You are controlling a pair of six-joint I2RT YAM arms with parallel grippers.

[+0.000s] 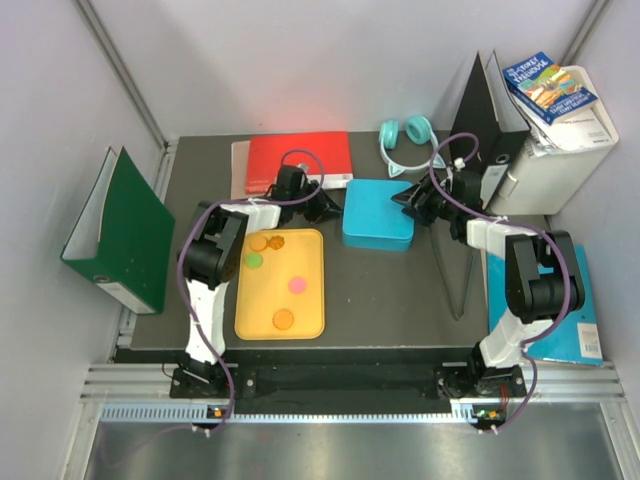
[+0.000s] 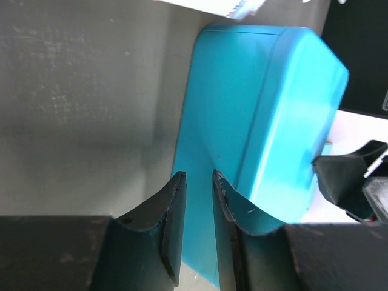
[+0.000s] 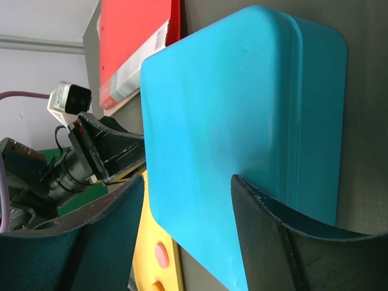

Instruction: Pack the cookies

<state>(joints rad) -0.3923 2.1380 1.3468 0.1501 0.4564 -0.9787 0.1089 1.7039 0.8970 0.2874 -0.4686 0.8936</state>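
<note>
The cookies lie on a yellow tray (image 1: 312, 300): two orange ones (image 1: 258, 243) at the far end, then a green (image 1: 254, 260), a pink (image 1: 297, 285) and another orange (image 1: 283, 319). Right of the tray stands a closed blue box (image 1: 378, 212). My left gripper (image 1: 325, 207) is at its left end. In the left wrist view its fingers (image 2: 199, 174) stand a narrow gap apart with the box (image 2: 267, 103) just beyond. Whether they touch it is unclear. My right gripper (image 1: 408, 200) is at the right end. It is open wide (image 3: 187, 188) over the box (image 3: 230, 115).
A red folder (image 1: 298, 160) lies behind the tray. Teal headphones (image 1: 405, 140) sit at the back. A green binder (image 1: 115, 235) leans at the left. A black binder (image 1: 480, 120) and a white box with a book (image 1: 560, 140) stand at the back right.
</note>
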